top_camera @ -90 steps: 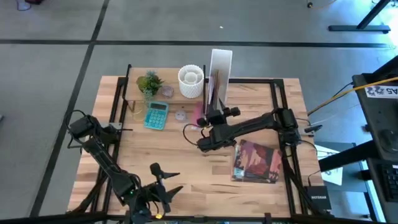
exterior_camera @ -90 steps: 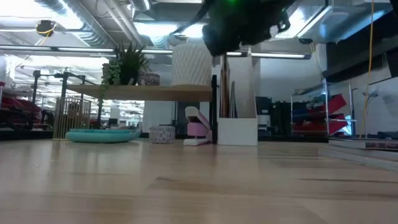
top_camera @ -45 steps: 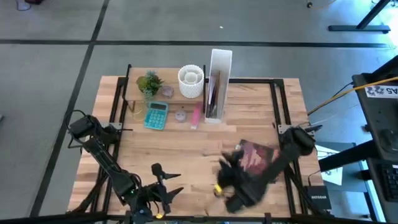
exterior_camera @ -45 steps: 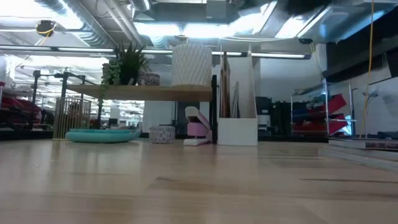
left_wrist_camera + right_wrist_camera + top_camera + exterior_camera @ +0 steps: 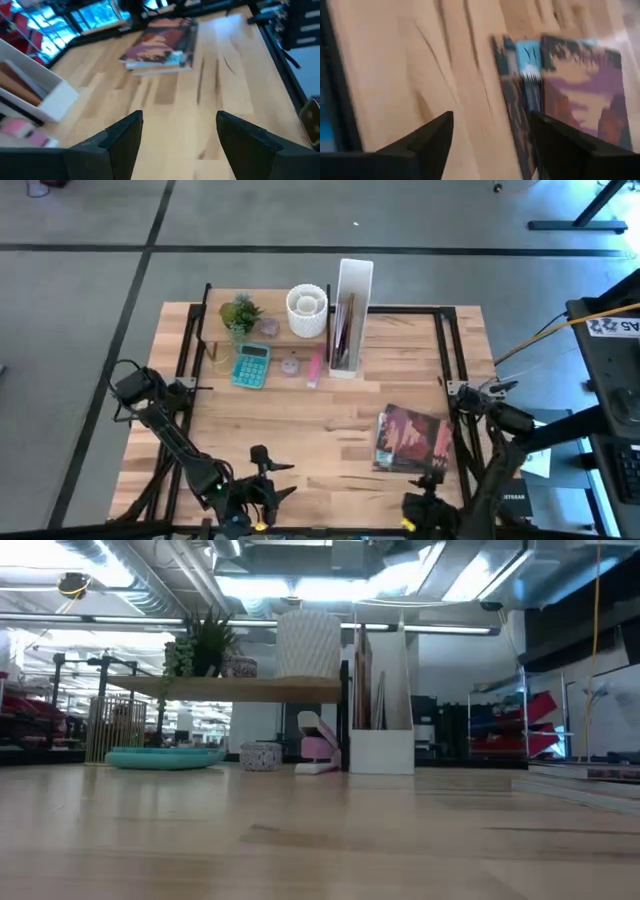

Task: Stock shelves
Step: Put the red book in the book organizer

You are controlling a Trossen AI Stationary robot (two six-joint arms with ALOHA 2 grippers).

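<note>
Now our right pincer (image 5: 433,478) has pulled back from the file box (image 5: 348,320) to the bench's (image 5: 300,430) near edge — open, empty, over the book (image 5: 412,439). Left pincer (image 5: 272,480) waits open. The shelves (image 5: 240,688) stand at the far side.

Dark jointed arms — left hand (image 5: 175,145) fingers black, flat, wedge-shaped.

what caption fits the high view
Both arms parked at the near table edge, book lying flat, shelf stocked at the far side.
</note>
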